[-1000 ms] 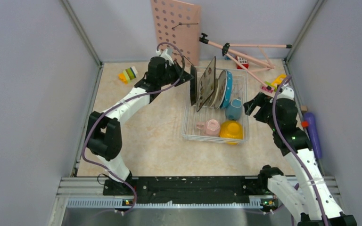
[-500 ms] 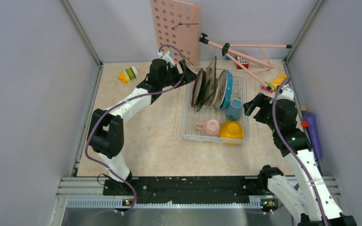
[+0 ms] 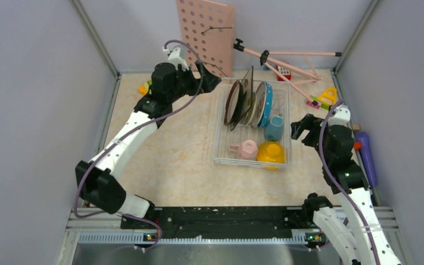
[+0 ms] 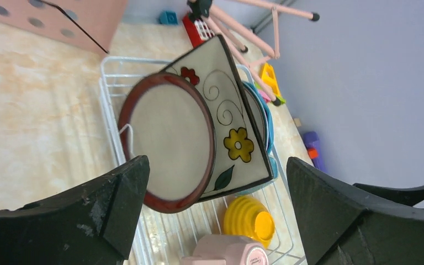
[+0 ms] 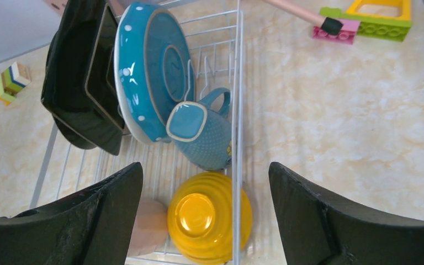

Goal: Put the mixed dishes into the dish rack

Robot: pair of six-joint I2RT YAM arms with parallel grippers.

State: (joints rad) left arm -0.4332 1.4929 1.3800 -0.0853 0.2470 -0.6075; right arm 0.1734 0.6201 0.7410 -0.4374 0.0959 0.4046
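Observation:
The white wire dish rack [image 3: 216, 149] holds all the dishes I see. At its far end a brown-rimmed plate [image 3: 232, 102], a square floral plate [image 3: 247, 96] and a blue polka-dot plate [image 3: 265, 104] stand on edge. Nearer lie the blue-grey mug [image 3: 274, 128], pink cup [image 3: 248, 148] and upturned yellow bowl [image 3: 270, 153]. My left gripper [image 3: 212, 83] hangs open and empty just left of the rack's far corner, facing the brown-rimmed plate [image 4: 168, 146]. Open and empty too, my right gripper [image 3: 303, 128] hovers at the rack's right side beside the mug.
A pink pegboard [image 3: 205, 33] leans on the back wall behind the left gripper. A pink folding stand [image 3: 287, 58] lies behind the rack. Toy blocks sit at the far left [image 3: 150, 86] and far right [image 3: 326, 96]. A purple object [image 3: 367, 157] lies beside the right arm.
My left gripper opened, let go of the brown-rimmed plate and drew back to the left; the plate now leans in the rack. The right arm shifted slightly nearer.

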